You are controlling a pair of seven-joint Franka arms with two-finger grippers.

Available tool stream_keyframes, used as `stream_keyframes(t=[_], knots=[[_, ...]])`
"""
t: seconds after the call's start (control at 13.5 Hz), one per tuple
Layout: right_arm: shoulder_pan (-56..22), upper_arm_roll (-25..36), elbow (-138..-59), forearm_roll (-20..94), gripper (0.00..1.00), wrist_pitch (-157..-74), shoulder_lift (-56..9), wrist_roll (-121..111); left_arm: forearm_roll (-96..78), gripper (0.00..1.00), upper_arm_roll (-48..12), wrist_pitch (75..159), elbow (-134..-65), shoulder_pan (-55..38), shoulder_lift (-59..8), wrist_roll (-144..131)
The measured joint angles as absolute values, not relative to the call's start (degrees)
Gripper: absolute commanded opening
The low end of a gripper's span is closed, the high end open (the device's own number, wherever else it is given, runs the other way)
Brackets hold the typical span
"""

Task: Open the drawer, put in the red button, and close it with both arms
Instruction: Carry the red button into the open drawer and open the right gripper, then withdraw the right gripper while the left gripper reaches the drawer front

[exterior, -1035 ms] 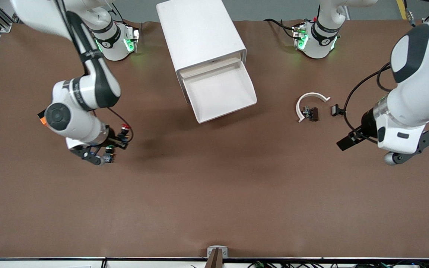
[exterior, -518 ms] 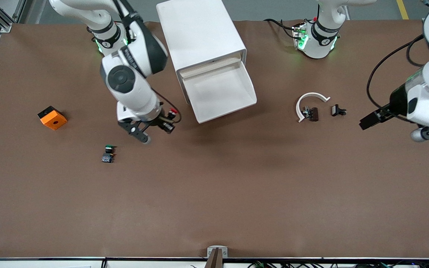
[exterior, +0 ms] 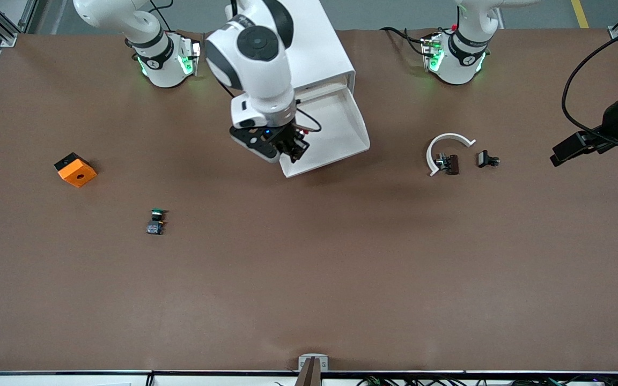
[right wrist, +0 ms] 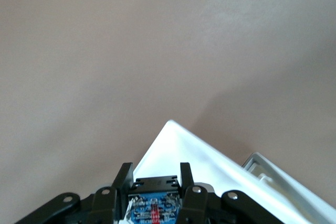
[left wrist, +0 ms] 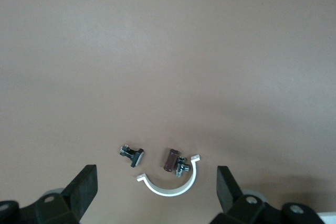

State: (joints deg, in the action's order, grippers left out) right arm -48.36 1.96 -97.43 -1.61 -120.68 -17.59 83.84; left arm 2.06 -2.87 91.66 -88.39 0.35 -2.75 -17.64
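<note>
The white cabinet (exterior: 287, 48) stands near the arms' bases, with one drawer (exterior: 336, 134) pulled out and open. My right gripper (exterior: 286, 148) hangs over the drawer's corner nearest the front camera. In the right wrist view this gripper (right wrist: 155, 178) is shut on the red button's dark blue block base (right wrist: 155, 203), with the drawer's corner (right wrist: 176, 140) below. The red cap is partly hidden. My left gripper (exterior: 567, 148) is open and empty above the table toward the left arm's end; in its wrist view (left wrist: 156, 184) the fingers stand wide apart.
A green-capped button (exterior: 154, 221) and an orange cube (exterior: 75, 169) lie toward the right arm's end. A white curved clamp (exterior: 447, 143) with small metal parts (exterior: 448, 163) lies toward the left arm's end; the clamp also shows in the left wrist view (left wrist: 173, 191).
My right arm has carried the red button from beside the green button to over the open drawer. My left arm has drawn back toward its end of the table.
</note>
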Motion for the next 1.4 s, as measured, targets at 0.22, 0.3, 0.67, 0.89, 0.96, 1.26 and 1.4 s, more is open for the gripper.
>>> stream_keyframes(t=[0.22, 0.3, 0.67, 0.89, 0.96, 1.26, 1.4], knots=[[-51.8, 2.0, -94.4, -3.6, 0.00, -120.7, -21.4, 91.0, 4.9, 1.00, -2.8, 91.7, -87.5, 0.4, -3.7, -17.6], [-52.7, 2.0, -93.5, -4.1, 0.00, -120.7, -22.6, 92.9, 5.0, 1.00, -2.3, 91.8, -87.0, 0.4, -4.3, -17.6], [-55.7, 2.1, -90.9, -5.9, 0.00, -120.7, -26.9, 101.0, 5.1, 1.00, -1.5, 92.0, -85.1, 0.3, -5.6, -14.7], [-56.9, 2.2, -90.0, -6.3, 0.00, -120.7, -28.4, 103.4, 5.1, 1.00, -1.7, 91.3, -85.4, 0.1, -6.8, -12.2], [-57.2, 2.2, -89.7, -6.4, 0.00, -120.7, -28.9, 104.0, 5.1, 1.00, -1.7, 91.3, -85.8, 0.0, -7.5, -11.9], [-58.2, 2.2, -88.5, -6.7, 0.00, -120.8, -30.2, 104.8, 5.1, 1.00, -2.2, 93.5, -87.9, -0.3, -9.2, -11.5], [-58.6, 2.2, -88.2, -6.7, 0.00, -120.8, -30.5, 104.8, 5.1, 1.00, -2.7, 95.5, -89.5, -0.3, -9.3, -11.6]])
